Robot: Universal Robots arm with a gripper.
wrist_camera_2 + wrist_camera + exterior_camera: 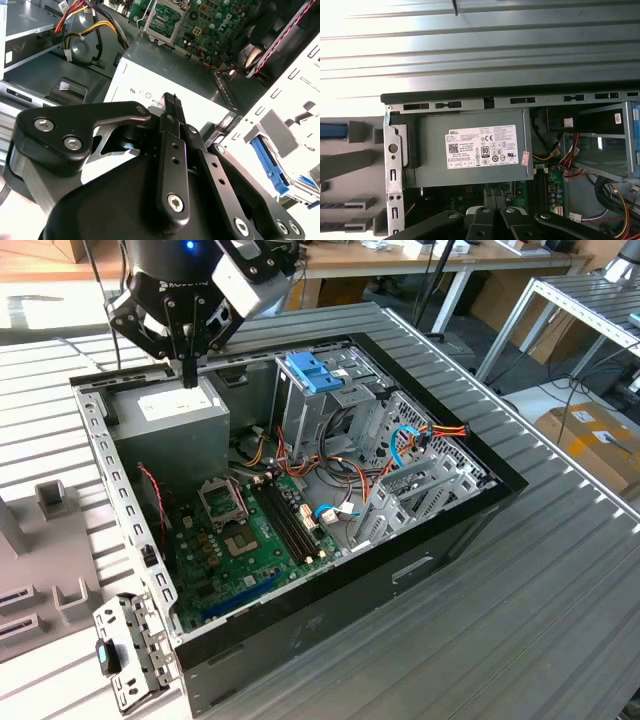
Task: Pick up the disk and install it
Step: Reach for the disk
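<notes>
Hand (188, 378) is held narrow, with the fingers closed together and nothing gripped. It is parked just over the power supply (172, 412), at the case's (330, 585) 11 o'clock corner in the exterior view.

Disk (331, 131) is judged to be the blue-edged piece racked outside the case, past the perforated side wall (392, 165) and beside a grey holder (50, 498). Its blue rail (270, 167) is made out in both wrist views; label and metal body cannot be confirmed.

In the exterior view the holder is placed at 8 o'clock from the hand and the blue drive tray (315, 370) at 3 o'clock. The rail's long axis is read as square to the side wall, roughly the 8–2 o'clock line, with one end pointed at the case.
</notes>
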